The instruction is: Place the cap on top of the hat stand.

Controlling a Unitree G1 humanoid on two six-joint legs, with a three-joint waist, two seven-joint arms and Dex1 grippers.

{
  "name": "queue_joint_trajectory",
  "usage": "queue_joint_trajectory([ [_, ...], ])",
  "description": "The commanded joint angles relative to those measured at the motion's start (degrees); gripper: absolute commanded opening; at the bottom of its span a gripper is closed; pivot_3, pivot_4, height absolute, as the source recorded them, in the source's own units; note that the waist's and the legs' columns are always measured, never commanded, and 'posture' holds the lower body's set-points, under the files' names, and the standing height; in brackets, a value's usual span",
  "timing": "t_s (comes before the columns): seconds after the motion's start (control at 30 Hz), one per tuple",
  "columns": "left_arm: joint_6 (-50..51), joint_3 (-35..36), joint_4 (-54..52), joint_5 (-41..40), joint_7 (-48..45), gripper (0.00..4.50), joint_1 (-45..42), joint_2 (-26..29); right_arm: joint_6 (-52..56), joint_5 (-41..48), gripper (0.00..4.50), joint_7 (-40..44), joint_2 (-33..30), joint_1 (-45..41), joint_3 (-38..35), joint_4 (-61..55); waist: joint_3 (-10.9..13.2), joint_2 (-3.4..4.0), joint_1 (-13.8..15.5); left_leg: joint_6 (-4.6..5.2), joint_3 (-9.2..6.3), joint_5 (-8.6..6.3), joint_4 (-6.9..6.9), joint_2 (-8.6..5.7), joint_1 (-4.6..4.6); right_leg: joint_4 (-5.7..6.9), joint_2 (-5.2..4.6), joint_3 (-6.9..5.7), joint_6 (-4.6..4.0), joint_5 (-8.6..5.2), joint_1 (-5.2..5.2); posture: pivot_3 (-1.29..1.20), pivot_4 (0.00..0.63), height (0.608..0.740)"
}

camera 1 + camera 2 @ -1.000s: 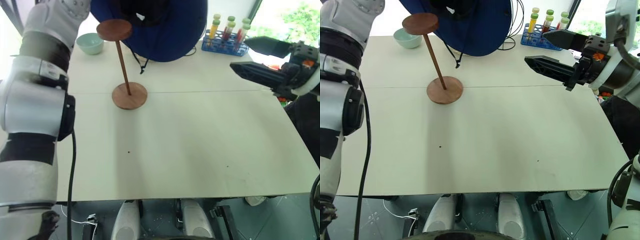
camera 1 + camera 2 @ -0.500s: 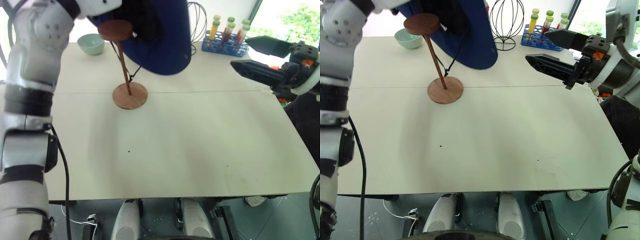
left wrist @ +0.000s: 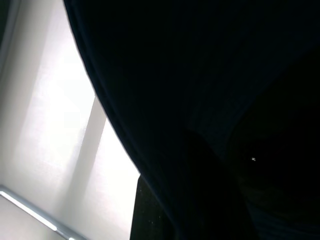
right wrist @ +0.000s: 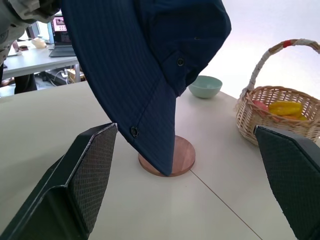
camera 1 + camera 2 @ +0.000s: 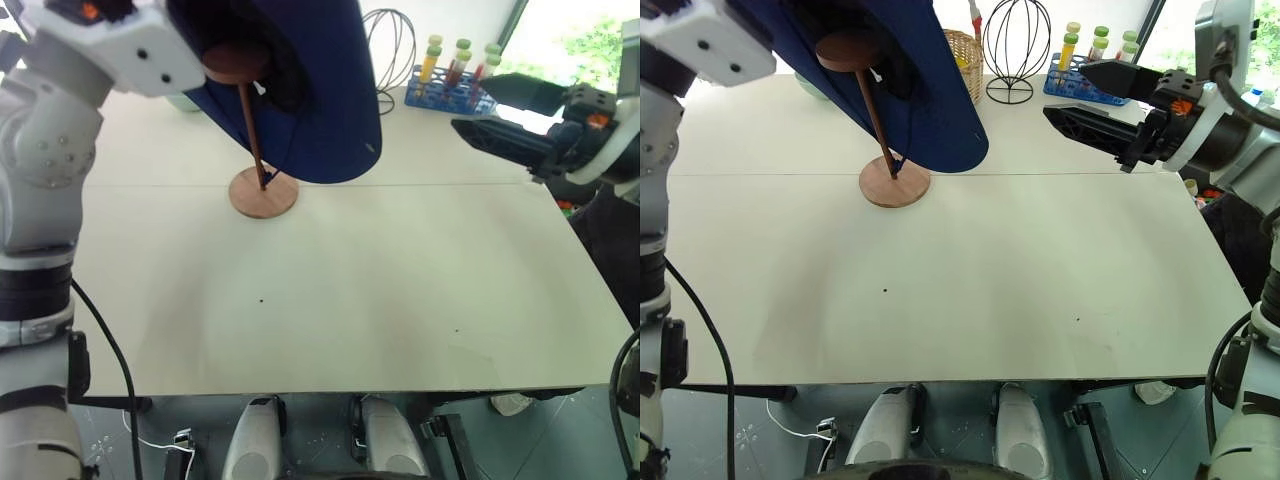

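The large navy-blue soft fabric cap (image 5: 920, 90) with a wide floppy brim hangs in the air over the far left part of the white table (image 5: 970, 290), held up from above by the left gripper, whose black fingers are hidden in the fabric; they are clamped tight on the cap. The brim droops down just behind the brown wooden hat stand (image 5: 253, 130), a thin upright pole on a round flat base with a smaller round disc top. The disc top (image 5: 237, 62) sits in front of the cap's dark underside, and the cap's lower edge hangs close above the stand's base (image 4: 172, 156); whether the fabric touches the disc cannot be told. A thin cord dangles from the cap beside the pole.

The right gripper (image 5: 1095, 95) hovers above the far right edge of the table, its two black fingers spread wide and holding nothing, pointing across toward the stand.

Along the far edge stand a woven wicker basket (image 4: 280, 112) with yellow contents, a black wire globe-shaped stand (image 5: 1015, 45), and a blue rack of capped tubes (image 5: 452, 75). A pale green bowl (image 4: 205, 86) sits near the far left corner, behind the cap.
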Motion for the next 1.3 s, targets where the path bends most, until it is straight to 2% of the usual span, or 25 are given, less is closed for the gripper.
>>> queue_joint_trajectory([
  [0.03, -2.79, 3.8, -4.6, 2.11, 3.78, 0.06, 4.29, 0.58, -0.82, -0.13, 4.5, -0.36, -0.22, -1.76, -1.06, -0.51, 0.0, 0.0, -0.03, 0.0, 0.01, 0.0, 0.0, 0.0, 0.0, 0.0, 0.0, 0.0, 0.0, 0.0, 0.0, 0.0, 0.15, 0.74],
  [0.23, -9.55, 9.55, -10.53, 5.84, 8.87, 0.06, 18.12, 0.91, -0.57, -0.68, 4.5, -0.71, -0.04, -1.58, -0.82, -0.54, -0.02, 0.06, -0.18, 0.02, 0.02, -0.02, -0.02, 0.02, 0.02, -0.03, 0.0, 0.0, -0.02, 0.0, -0.01, 0.0, 0.15, 0.74],
  [0.43, -9.6, 12.59, -11.39, 9.24, 12.74, 0.06, 29.66, -2.88, -0.29, -0.97, 4.5, -1.11, 0.54, -2.1, -0.05, 0.07, -0.04, 0.09, 0.07, 0.05, 0.02, -0.04, -0.01, 0.02, 0.01, -0.06, -0.01, 0.0, -0.14, -0.03, 0.01, 0.0, 0.15, 0.74],
  [0.67, -7.69, 12.09, -10.8, 11.0, 14.73, 0.06, 36.98, -7.68, -0.31, -2.0, 4.5, -1.14, 0.88, -2.79, 1.53, 0.98, -0.05, 0.12, 0.01, 0.05, 0.03, -0.04, -0.02, 0.03, 0.02, -0.09, -0.02, -0.01, -0.26, -0.07, 0.02, 0.0, 0.15, 0.74],
  [0.87, -7.42, 10.96, -11.97, 11.2, 14.0, 0.06, 40.64, -9.57, -0.73, -3.2, 4.5, -0.67, 1.0, -1.41, 2.21, 0.48, -0.06, 0.13, 0.01, 0.05, 0.04, -0.05, -0.02, 0.03, 0.02, -0.09, -0.03, -0.01, -0.27, -0.07, 0.01, 0.0, 0.15, 0.74],
  [0.9, -7.46, 10.97, -12.1, 10.87, 13.82, 0.6, 40.91, -9.75, -0.67, -3.36, 4.5, -0.76, 1.17, -1.35, 2.32, 0.59, -0.06, 0.13, 0.02, 0.05, 0.04, -0.05, -0.02, 0.03, 0.02, -0.1, -0.03, -0.01, -0.28, -0.08, 0.01, 0.0, 0.15, 0.74],
  [0.93, -7.43, 11.03, -12.19, 10.48, 13.63, 0.91, 41.0, -9.92, -0.6, -3.49, 4.5, -0.82, 1.35, -1.4, 2.39, 0.74, -0.06, 0.13, 0.03, 0.05, 0.04, -0.05, -0.02, 0.03, 0.02, -0.1, -0.03, -0.01, -0.29, -0.08, 0.01, 0.0, 0.15, 0.74],
  [1.17, -5.17, 11.13, -16.13, 6.14, 9.42, 4.49, 42.88, -12.0, -0.75, -4.58, 4.5, -0.4, 2.52, -1.58, 3.18, 1.66, -0.06, 0.14, 0.04, 0.05, 0.04, -0.05, -0.02, 0.03, 0.0, -0.12, -0.04, -0.01, -0.29, -0.08, 0.01, 0.0, 0.15, 0.74],
  [1.3, -2.5, 12.77, -19.86, -0.93, 4.3, 4.49, 45.6, -12.97, -1.28, -5.29, 4.5, 0.84, 2.56, -1.08, 3.75, 2.12, -0.08, 0.17, 0.01, 0.05, 0.03, -0.05, -0.02, 0.04, 0.01, -0.13, -0.03, -0.02, -0.31, -0.08, 0.01, 0.0, 0.15, 0.74],
])
